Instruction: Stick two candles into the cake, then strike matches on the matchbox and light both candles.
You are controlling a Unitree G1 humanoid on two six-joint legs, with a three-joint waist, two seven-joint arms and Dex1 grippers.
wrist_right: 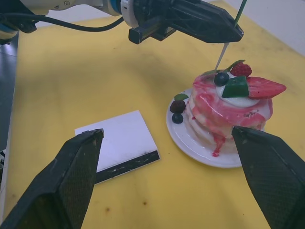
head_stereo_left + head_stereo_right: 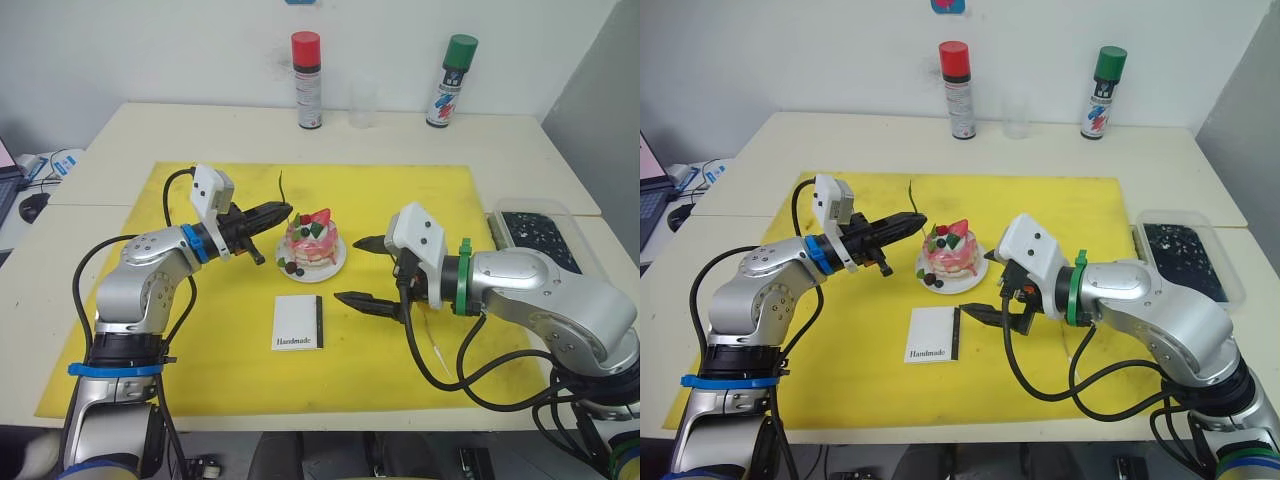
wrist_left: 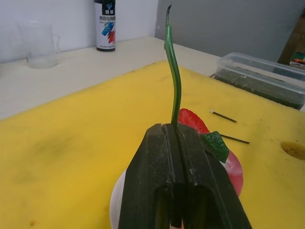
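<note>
My left gripper (image 2: 283, 211) is shut on a thin, wavy green candle (image 3: 172, 71), which stands upright in the jaws. The candle's pale pointed end (image 1: 221, 56) hangs just above the left side of the cake's top, apart from it. The pink-and-white cake (image 2: 312, 243) with a strawberry sits on a small white plate (image 2: 337, 263). My right gripper (image 2: 352, 270) is wide open just right of the cake, level with it. The white matchbox (image 2: 299, 322) lies flat on the mat in front of the cake. Two short dark matches (image 3: 223, 116) lie on the mat to the right of the cake.
A yellow mat (image 2: 200, 330) covers the table's middle. At the back stand a red-capped spray can (image 2: 307, 80), a clear cup (image 2: 363, 105) and a green-capped can (image 2: 452, 80). A clear plastic container (image 2: 535, 235) sits at the right edge.
</note>
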